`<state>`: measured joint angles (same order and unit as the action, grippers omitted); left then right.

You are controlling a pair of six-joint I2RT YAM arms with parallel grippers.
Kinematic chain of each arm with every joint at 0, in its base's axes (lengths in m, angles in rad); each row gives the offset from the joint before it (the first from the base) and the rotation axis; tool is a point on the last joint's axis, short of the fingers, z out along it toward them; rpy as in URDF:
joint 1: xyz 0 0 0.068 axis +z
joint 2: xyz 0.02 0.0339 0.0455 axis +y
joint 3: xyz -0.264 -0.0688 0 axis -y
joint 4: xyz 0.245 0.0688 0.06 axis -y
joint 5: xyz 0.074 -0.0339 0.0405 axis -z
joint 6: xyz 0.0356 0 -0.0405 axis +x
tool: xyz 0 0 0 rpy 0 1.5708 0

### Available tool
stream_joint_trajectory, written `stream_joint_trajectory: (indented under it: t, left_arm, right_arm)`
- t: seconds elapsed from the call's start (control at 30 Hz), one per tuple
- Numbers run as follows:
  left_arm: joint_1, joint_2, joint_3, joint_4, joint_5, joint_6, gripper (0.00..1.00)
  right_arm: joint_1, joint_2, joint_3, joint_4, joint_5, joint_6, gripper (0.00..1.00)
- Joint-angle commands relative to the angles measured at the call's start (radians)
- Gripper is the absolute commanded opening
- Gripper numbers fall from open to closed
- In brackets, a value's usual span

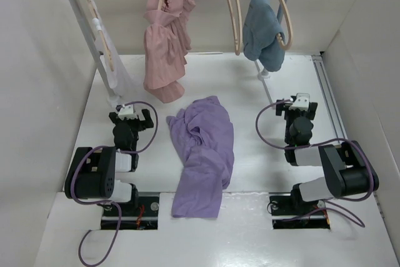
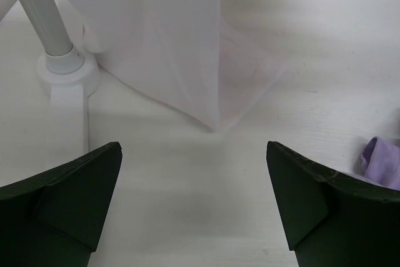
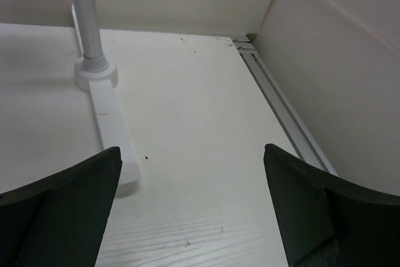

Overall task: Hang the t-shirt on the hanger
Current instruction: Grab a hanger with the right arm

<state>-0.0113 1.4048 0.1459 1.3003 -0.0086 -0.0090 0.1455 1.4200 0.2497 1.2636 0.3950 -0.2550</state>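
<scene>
Jaws spread wide and holding nothing, the left gripper point(image 1: 131, 112) hovers above the white table point(image 1: 262, 173) just left of the lavender t-shirt point(image 1: 200, 148). Its wrist camera catches only a purple corner of the shirt point(image 2: 382, 162) at the right edge, beyond its right finger point(image 2: 325, 217). The right gripper point(image 1: 301, 101), equally open and empty, sits well apart on the shirt's far side and faces a rack post point(image 3: 87, 17) and its foot.

The t-shirt lies crumpled in a long heap between the two arms, its near end trailing over the table's front step. Neither the collar nor the hem can be made out in the folds. That looks like the first hazard: a pinch taken blind may gather several layers, or a sleeve, and leave the neck opening shut when the hanger has to go through it.

The empty wooden hanger point(image 1: 237, 35) hangs from the rail at the back, just beside the hanger carrying the blue-grey garment point(image 1: 262, 32) and not far from the pink garment point(image 1: 165, 42). A reach up there could probably snag a neighbouring garment or nudge the thin hanger off its rail. The rack post also stands close to the right arm's likely path. A sheer white garment point(image 2: 169, 42) hangs directly ahead of the left gripper and could catch on a rising finger.
</scene>
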Motion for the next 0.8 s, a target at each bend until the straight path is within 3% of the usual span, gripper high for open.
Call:
stream_joint_trajectory:
  t: [0.0, 0.1, 0.2, 0.23, 0.3, 0.37, 0.4, 0.47, 0.57, 0.67, 0.77]
  left_arm:
    - [-0.003, -0.017, 0.02, 0.194, -0.004, -0.014, 1.0]
    - [-0.003, -0.017, 0.02, 0.194, -0.004, -0.014, 1.0]
    - [-0.003, -0.026, 0.02, 0.194, 0.019, 0.009, 1.0]
    - [-0.003, -0.05, 0.02, 0.204, 0.147, 0.07, 1.0]
    - [0.016, -0.09, -0.053, 0.264, 0.22, 0.07, 1.0]
    - [0.016, -0.217, -0.08, 0.219, 0.336, 0.136, 1.0]
    - [0.016, -0.274, -0.08, 0.162, 0.387, 0.171, 1.0]
    - [-0.019, -0.445, -0.022, -0.155, 0.479, 0.283, 1.0]
    - [-0.099, -0.582, 0.073, -0.491, 0.373, 0.378, 1.0]
    - [-0.108, -0.685, 0.113, -0.669, 0.372, 0.489, 1.0]
    - [-0.122, -0.771, 0.113, -0.748, 0.338, 0.553, 1.0]
  right_arm:
    - [0.009, -0.006, 0.03, 0.045, 0.001, 0.01, 1.0]
    - [0.009, -0.006, 0.03, 0.062, 0.001, 0.01, 1.0]
    - [0.02, -0.061, 0.053, -0.033, 0.01, 0.01, 1.0]
    - [0.038, -0.079, 0.071, -0.088, 0.03, 0.01, 1.0]
    - [0.049, -0.174, 0.131, -0.217, 0.083, 0.01, 1.0]
    - [0.058, -0.234, 0.18, -0.381, 0.094, 0.01, 1.0]
    - [0.058, -0.283, 0.189, -0.418, 0.111, 0.0, 1.0]
    - [0.058, -0.328, 0.209, -0.528, 0.149, 0.0, 1.0]
    - [0.068, -0.407, 0.266, -0.72, 0.195, 0.016, 1.0]
    - [0.068, -0.467, 0.367, -0.9, 0.267, 0.036, 1.0]
    - [0.077, -0.535, 0.442, -1.046, 0.389, 0.025, 1.0]
